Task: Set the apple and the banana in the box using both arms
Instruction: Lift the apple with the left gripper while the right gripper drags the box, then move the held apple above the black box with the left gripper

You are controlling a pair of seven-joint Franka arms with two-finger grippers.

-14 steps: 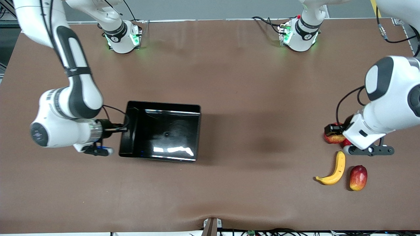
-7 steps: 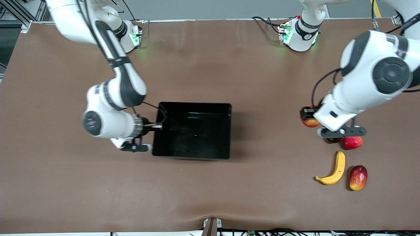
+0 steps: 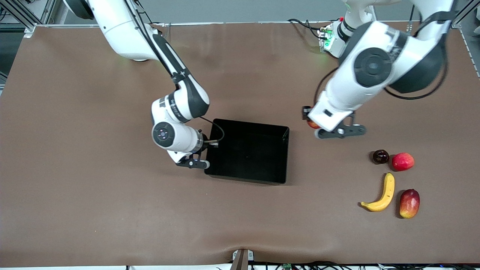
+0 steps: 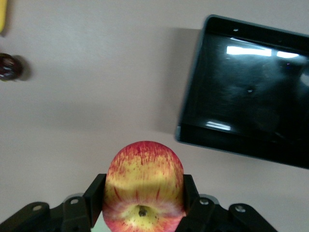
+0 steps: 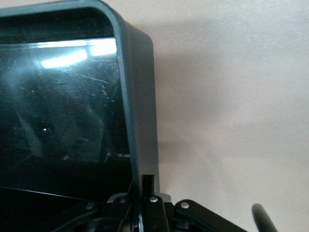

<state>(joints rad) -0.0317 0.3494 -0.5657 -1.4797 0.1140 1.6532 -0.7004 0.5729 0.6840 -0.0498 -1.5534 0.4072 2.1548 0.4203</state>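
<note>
My left gripper [image 3: 309, 120] is shut on the red, yellow-streaked apple [image 4: 143, 186] and holds it in the air over bare table beside the box; only a sliver of the apple [image 3: 313, 124] shows in the front view. The black box [image 3: 277, 132] sits mid-table and also shows in the left wrist view [image 4: 193, 121]. My right gripper [image 3: 212, 142] is shut on the box's wall [image 5: 140, 121] at the end toward the right arm. The yellow banana [image 3: 383, 194] lies on the table toward the left arm's end, nearer the front camera.
A smooth pinkish-red round fruit [image 3: 402, 161] and a small dark fruit [image 3: 380, 156] lie just farther from the camera than the banana. A red-yellow mango [image 3: 409, 203] lies beside the banana. The dark fruit also shows in the left wrist view [image 4: 8, 66].
My right gripper has dragged the box toward the table's middle. My left gripper has lifted the apple away from the other fruits and carried it toward the box.
</note>
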